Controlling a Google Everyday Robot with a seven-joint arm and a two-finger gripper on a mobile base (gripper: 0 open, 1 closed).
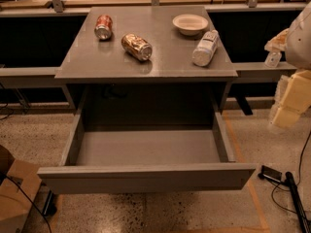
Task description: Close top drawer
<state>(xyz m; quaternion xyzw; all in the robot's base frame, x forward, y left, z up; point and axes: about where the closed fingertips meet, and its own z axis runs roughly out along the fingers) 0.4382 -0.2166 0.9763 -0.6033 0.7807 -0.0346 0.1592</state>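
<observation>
The top drawer [146, 177] is a wide, shallow grey drawer, pulled far out from under the grey tabletop [160, 64]. Its inside is empty and its long plain front panel faces me at the bottom of the view. My gripper [287, 111] is at the right edge, on the end of the pale cream arm, to the right of the drawer's right side wall and above it. It touches nothing.
On the tabletop lie a red can [103, 26], a brown can [136, 46] and a white bottle [205, 48], with a white bowl [190, 24] standing at the back. A cardboard box [14, 193] sits on the floor at lower left. Cables and a black device [272, 174] lie at lower right.
</observation>
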